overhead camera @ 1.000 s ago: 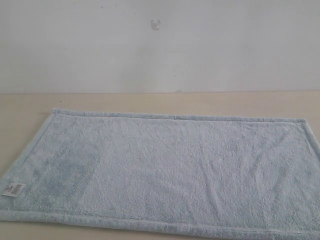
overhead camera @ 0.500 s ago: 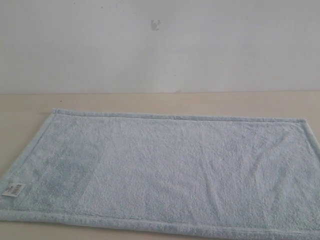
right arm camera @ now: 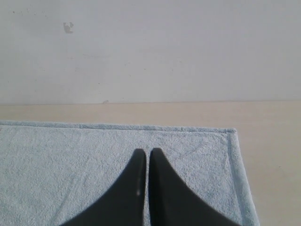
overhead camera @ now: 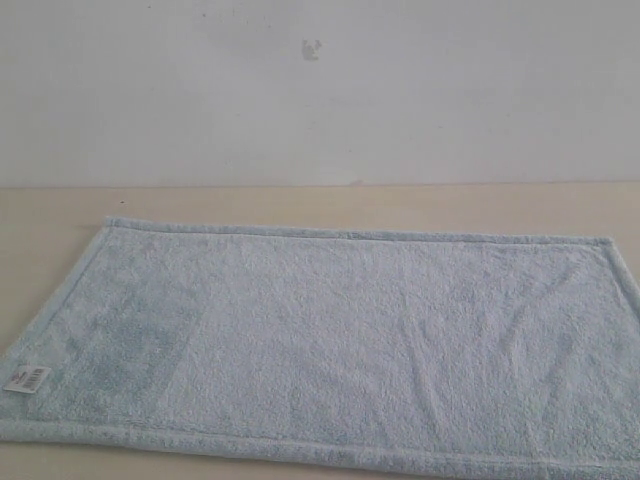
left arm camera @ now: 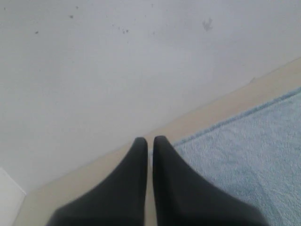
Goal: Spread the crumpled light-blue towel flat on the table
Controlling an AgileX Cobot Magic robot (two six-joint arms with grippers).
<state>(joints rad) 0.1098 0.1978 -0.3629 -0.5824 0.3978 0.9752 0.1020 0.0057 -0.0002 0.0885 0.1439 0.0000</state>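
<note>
The light-blue towel (overhead camera: 340,340) lies spread out flat on the beige table (overhead camera: 300,203), hemmed border all round, a few faint creases right of the middle. Its small white label (overhead camera: 27,379) sits at the near left corner. Neither gripper shows in the exterior view. In the left wrist view my left gripper (left arm camera: 150,141) is shut, empty, held over the table's strip beside a corner of the towel (left arm camera: 244,155). In the right wrist view my right gripper (right arm camera: 147,153) is shut on nothing, raised above the towel (right arm camera: 70,160) near its far right corner.
A pale grey wall (overhead camera: 320,90) with a small scuff mark (overhead camera: 311,48) rises behind the table. Bare tabletop shows beyond the towel's far hem and to its right (right arm camera: 273,150).
</note>
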